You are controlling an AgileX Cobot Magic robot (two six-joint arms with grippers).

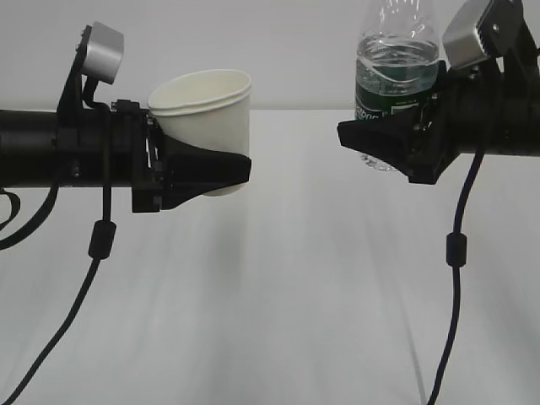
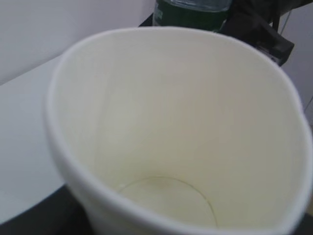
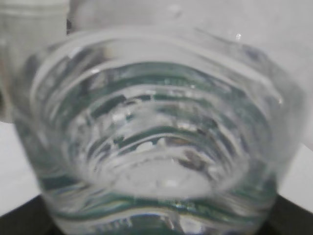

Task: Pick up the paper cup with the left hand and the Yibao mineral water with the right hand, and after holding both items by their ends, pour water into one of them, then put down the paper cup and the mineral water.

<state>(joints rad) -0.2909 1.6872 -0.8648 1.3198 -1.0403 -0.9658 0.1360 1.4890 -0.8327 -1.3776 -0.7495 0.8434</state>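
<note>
Smooth tapered paper cup [image 1: 207, 118] and ribbed clear Yibao mineral water [image 1: 396, 76] both held aloft

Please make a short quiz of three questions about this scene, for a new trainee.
1. True or false: the cup stands on the table.
2. Which hand holds the bottle?
A. left hand
B. right hand
3. Fill in: seen from the left wrist, the inside of the cup looks ____.

Key:
1. False; the left hand holds it above the table.
2. B
3. empty; no water shows in it.
</note>
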